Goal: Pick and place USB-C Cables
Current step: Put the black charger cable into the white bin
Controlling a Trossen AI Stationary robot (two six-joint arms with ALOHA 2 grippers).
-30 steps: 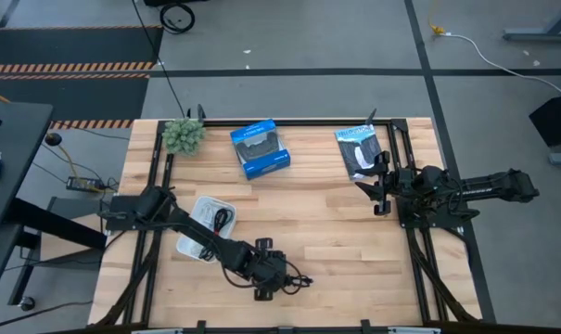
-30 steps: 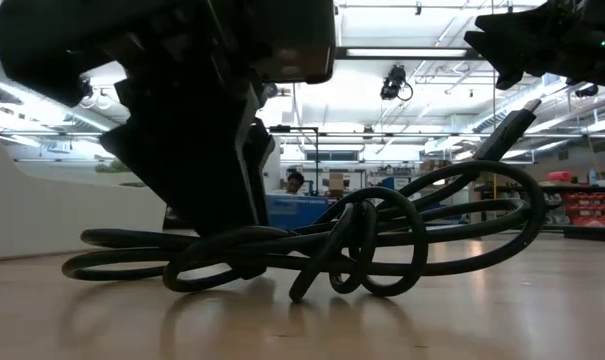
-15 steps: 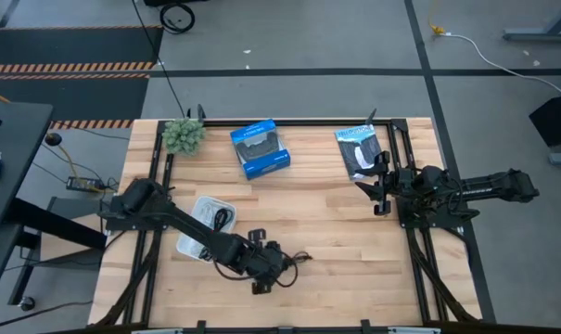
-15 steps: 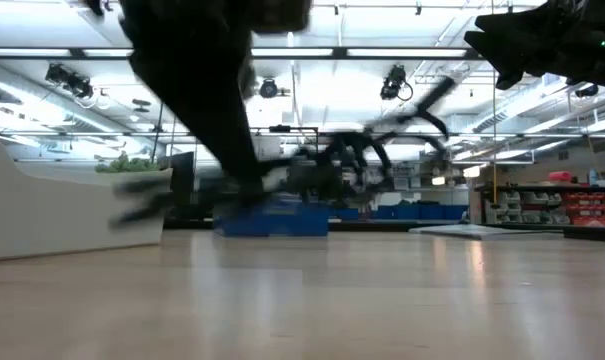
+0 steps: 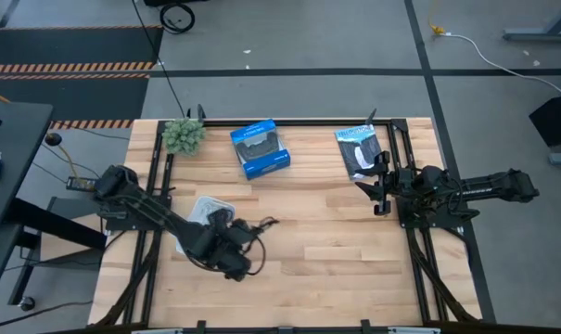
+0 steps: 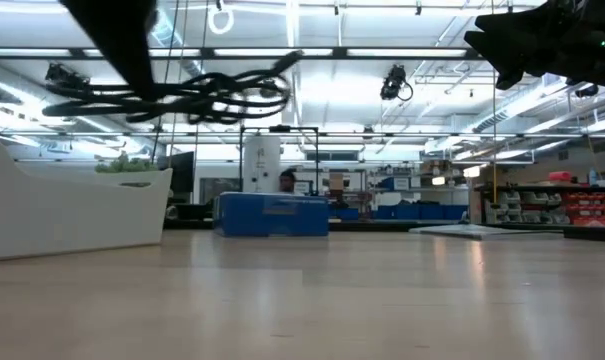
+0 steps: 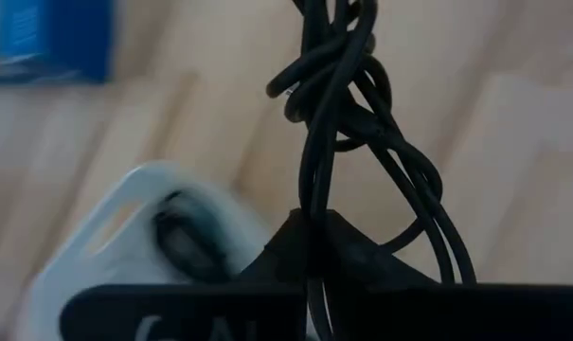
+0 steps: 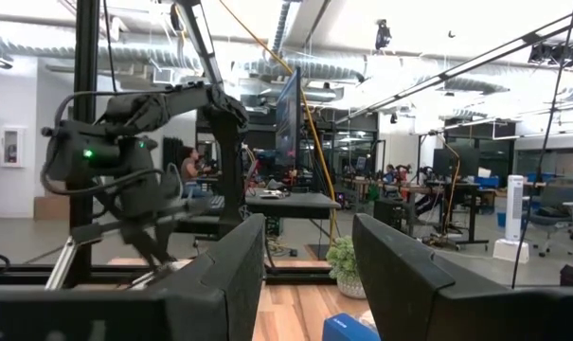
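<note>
My left gripper (image 5: 237, 234) is shut on a black coiled USB-C cable (image 5: 257, 226) and holds it in the air beside the white tray (image 5: 195, 206). In the low view the cable (image 6: 197, 95) hangs high above the tabletop. A second black cable (image 7: 177, 239) lies inside the tray (image 7: 116, 213). My right gripper (image 5: 380, 188) stands open at the table's right side with nothing between its fingers (image 8: 220, 275). My left gripper pinches the bundled strands of the black cable (image 7: 314, 242) between its two fingers, at one end of the coil. The remaining loops (image 7: 348, 104) stretch out past the fingertips, tangled and slack. The whole cable is lifted clear of the table.
A blue box (image 5: 260, 148) lies at the far middle, a black-and-white packet (image 5: 359, 148) at the far right, and a small green plant (image 5: 183, 135) at the far left corner. Bare wood spans the middle and near part of the table (image 5: 336, 269).
My left gripper has taken hold of the black cable near the table's near edge, lifted it clear, and carried it up and toward the left and far side, to the white tray. The cable, which lay flat on the wood, now dangles in the air.
</note>
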